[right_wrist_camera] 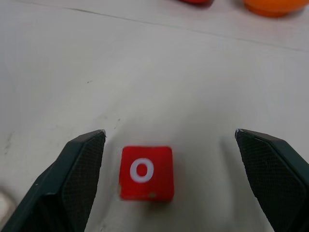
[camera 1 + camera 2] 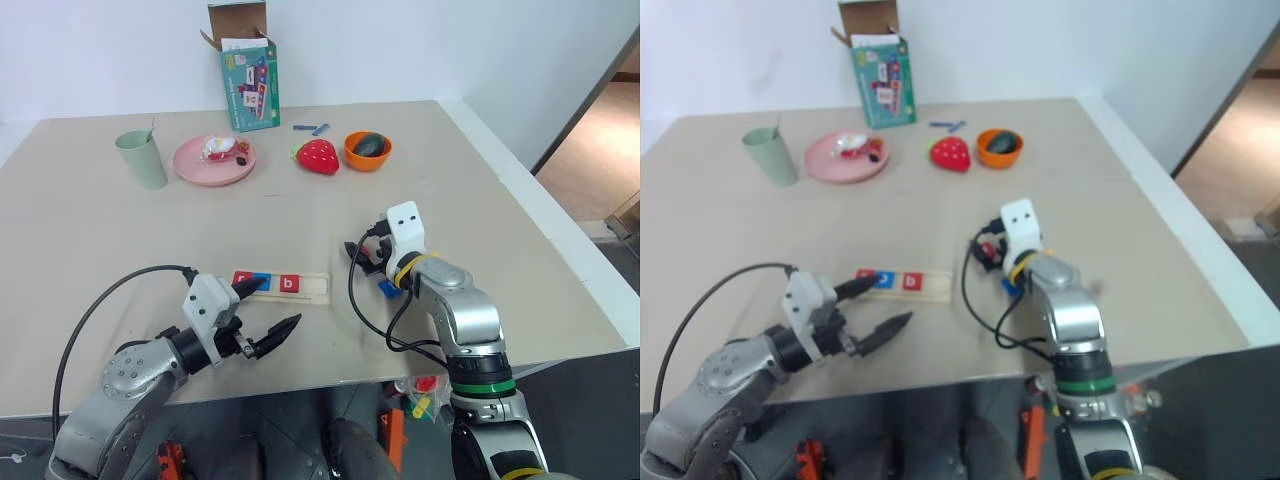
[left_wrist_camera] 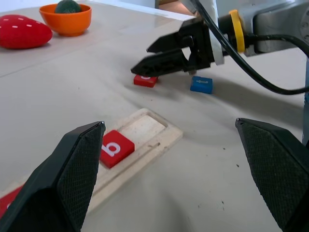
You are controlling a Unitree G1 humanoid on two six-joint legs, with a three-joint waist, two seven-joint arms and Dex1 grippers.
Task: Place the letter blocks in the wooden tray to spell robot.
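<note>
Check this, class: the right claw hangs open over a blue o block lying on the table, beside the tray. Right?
One slip: the o block is red, not blue, as the right wrist view shows. The right claw does hang open over it on the table, beside the tray.

**A:** Where are the robot's two arms?

**B:** Both reach forward over the table. The left arm comes in low from the near left corner, a black cable looping above its forearm. The right arm extends farther out on the right side, its silver forearm ending in a white wrist block.

**A:** And the grippers?

**B:** The left gripper (image 2: pixel 268 308) points roughly level, toward the right, its two black fingers spread wide with nothing between them. The right gripper (image 3: pixel 150 56) tilts slightly downward and points left, fingers also parted, holding nothing.
</note>
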